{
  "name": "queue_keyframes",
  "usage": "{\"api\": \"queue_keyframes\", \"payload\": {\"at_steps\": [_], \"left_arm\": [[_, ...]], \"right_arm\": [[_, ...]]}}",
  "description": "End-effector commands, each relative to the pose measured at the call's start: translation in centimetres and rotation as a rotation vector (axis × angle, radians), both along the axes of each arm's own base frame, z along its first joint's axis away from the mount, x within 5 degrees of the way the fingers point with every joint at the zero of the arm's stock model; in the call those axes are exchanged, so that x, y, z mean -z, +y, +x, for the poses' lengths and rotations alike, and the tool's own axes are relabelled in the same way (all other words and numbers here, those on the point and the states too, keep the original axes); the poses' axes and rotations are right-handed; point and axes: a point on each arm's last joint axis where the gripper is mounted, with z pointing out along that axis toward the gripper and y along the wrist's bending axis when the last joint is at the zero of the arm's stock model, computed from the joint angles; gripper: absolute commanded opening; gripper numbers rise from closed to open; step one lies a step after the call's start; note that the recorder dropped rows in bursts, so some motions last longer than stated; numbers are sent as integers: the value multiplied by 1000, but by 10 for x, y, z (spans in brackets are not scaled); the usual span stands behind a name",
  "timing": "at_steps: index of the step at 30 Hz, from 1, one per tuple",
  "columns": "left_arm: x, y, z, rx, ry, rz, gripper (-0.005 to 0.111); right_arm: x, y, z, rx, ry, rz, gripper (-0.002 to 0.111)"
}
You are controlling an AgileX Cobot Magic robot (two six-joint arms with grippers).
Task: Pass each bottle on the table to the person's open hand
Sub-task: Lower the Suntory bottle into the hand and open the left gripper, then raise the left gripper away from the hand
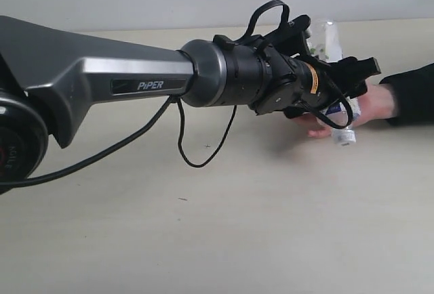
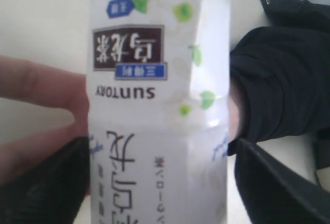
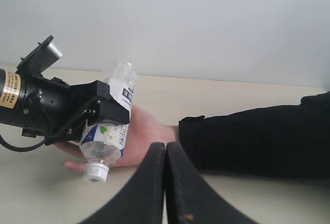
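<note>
While bottle (image 3: 109,137) lies over palm (image 3: 147,131), table edge (image 3: 232,83) nearby.

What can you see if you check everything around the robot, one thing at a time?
Surface: pale beige table, matte.
Job's things: one bottle, cap down and tilted, over the person's open hand; no other bottles seen.
Clutter: nothing seen.
Hands: left hand straddles the bottle, grip unclear; right hand shut, empty.
Cables: black cable loops under the left arm.
Surroundings: plain pale wall; black sleeve.
</note>
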Motion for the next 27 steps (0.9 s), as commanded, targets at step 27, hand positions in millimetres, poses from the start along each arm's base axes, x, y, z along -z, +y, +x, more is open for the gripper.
{"api": "queue_keyframes", "payload": {"at_steps": [27], "left_arm": [[-161,6,-59,239,-348,114,40]], "right_arm": [[1,0,0,-3,-6,-7,0]]}}
